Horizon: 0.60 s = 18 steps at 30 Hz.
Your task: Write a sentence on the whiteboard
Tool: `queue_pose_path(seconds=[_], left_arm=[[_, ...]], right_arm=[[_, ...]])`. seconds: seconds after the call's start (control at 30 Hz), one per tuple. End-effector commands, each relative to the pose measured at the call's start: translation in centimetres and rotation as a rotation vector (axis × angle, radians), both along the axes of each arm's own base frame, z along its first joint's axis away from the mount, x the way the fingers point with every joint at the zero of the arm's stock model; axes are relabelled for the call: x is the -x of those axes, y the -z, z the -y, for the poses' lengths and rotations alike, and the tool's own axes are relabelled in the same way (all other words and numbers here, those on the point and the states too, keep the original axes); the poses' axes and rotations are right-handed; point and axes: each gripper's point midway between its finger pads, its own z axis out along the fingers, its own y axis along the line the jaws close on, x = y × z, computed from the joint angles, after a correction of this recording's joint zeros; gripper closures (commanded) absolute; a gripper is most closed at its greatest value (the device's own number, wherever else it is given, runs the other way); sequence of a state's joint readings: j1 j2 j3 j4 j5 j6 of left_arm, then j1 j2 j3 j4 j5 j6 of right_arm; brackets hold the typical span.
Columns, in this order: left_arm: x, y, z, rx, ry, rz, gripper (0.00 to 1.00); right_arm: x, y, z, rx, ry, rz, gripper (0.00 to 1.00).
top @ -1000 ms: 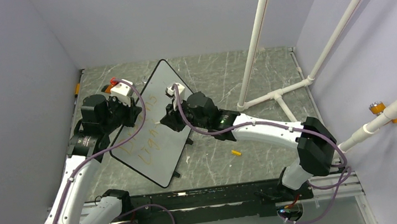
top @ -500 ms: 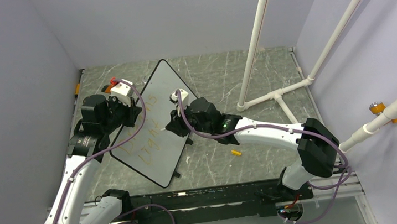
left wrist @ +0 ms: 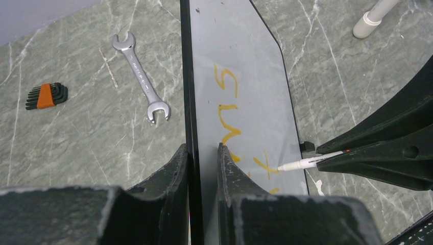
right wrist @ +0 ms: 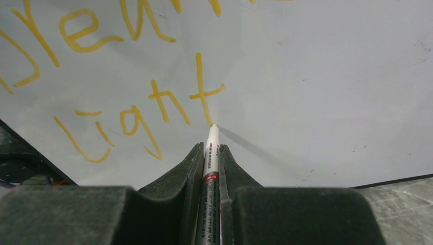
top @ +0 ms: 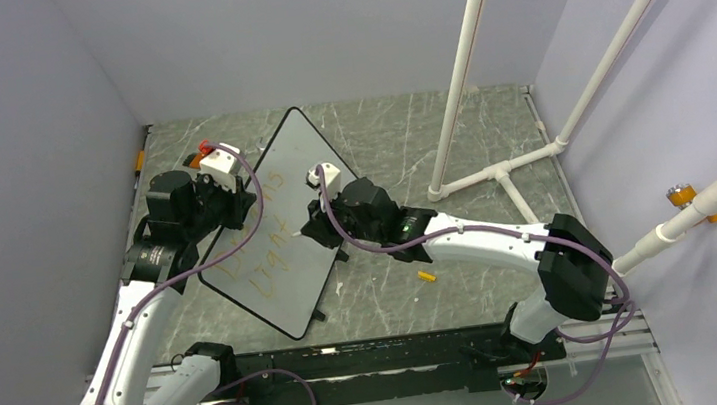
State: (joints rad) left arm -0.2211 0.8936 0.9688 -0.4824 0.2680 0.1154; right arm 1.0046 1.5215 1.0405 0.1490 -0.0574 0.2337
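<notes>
**A:** Clamping what with the left gripper?

**B:** Pinching the black rim of the whiteboard, with one finger on the written face and the other behind it. Closed tight on the edge, no gap showing.

**A:** And the right gripper?

**B:** Closed on a white marker, held lengthwise between the fingers. Marker tip poking out just ahead of the fingertips and touching the board at the foot of the "t".

**A:** Where to find the sentence?

**B:** Up and to the left of the right fingertips: orange-yellow letters in two lines, "Dreams" above and "Light" below. Bare white board to the right of those fingertips. From the left wrist, only a few strokes visible, running away from the fingers along the board, with the marker coming in from the right.

**A:** Anything else near the hands?

**B:** Left of the left gripper, beyond the board's back face, a silver wrench flat on the table. Farther left, a set of hex keys in an orange holder. Behind the right gripper, beside its forearm, a small yellow piece on the table. Cannot tell what.
</notes>
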Motion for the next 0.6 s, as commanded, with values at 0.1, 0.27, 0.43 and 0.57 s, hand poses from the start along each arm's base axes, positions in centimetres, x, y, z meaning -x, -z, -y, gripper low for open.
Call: queue_pose_path(seconds=[0.1, 0.27, 0.43, 0.57], left_arm=[[2.6, 4.6, 0.5, -0.082, 0.099, -0.157, 1.0], [2.5, 4.7, 0.5, -0.085, 0.096, -0.161, 1.0], [2.5, 4.7, 0.5, -0.085, 0.095, -0.16, 1.0], [2.5, 4.7, 0.5, -0.084, 0.097, -0.16, 1.0]], right_arm=[[-1.7, -3.4, -0.4, -0.018, 0.037, 0.09, 1.0], [-2.1, -4.4, -0.7, -0.017, 0.033, 0.116, 1.0], [-2.7, -5.4, -0.3, -0.007, 0.063, 0.149, 1.0], [-2.5, -6.4, 0.7, -0.016, 0.08, 0.163, 1.0]])
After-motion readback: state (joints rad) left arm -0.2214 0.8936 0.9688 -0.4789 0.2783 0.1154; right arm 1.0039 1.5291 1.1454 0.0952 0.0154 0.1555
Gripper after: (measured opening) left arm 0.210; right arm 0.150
